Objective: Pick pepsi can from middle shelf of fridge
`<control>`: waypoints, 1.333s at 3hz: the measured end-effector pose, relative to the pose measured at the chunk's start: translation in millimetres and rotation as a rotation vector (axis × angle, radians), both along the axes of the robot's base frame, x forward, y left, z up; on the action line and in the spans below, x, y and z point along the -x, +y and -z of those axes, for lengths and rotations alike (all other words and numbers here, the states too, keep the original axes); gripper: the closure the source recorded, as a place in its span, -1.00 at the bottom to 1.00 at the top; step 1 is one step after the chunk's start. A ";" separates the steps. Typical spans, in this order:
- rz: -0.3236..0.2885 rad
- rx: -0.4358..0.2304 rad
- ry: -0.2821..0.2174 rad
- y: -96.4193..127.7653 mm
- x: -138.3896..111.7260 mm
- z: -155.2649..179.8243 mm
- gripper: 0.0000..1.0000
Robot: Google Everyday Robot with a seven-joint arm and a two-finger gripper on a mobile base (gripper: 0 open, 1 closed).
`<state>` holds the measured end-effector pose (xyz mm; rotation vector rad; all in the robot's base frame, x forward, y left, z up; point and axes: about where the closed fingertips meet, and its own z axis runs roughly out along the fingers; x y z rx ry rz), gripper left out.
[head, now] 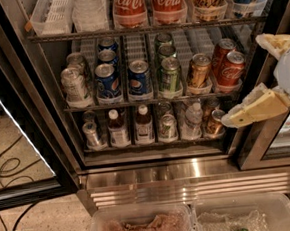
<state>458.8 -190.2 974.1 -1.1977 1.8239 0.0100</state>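
Observation:
The fridge (154, 174) stands with its door open. Its middle shelf (149, 101) holds rows of small cans in pale lane trays. Blue pepsi cans stand in two lanes left of centre: one front can (107, 80), with more behind it, and a second front can (139, 77). Silver cans (74, 84) are to their left. Green cans (169, 74), a gold can (199, 69) and red Coca-Cola cans (230, 66) are to their right. My gripper (242, 81) is at the right edge of the fridge opening, in front of the shelf's right end, open and empty, well right of the pepsi cans.
The top shelf holds red Coca-Cola cans (129, 6). The bottom shelf holds small bottles (143, 123) and cans. The open glass door (15, 127) hangs at the left. Two clear plastic bins (143, 223) sit on the floor in front. Cables (3, 163) lie at the left.

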 end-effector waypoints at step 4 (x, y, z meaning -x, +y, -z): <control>0.083 -0.084 -0.043 23.4 22.4 88.0 -1.00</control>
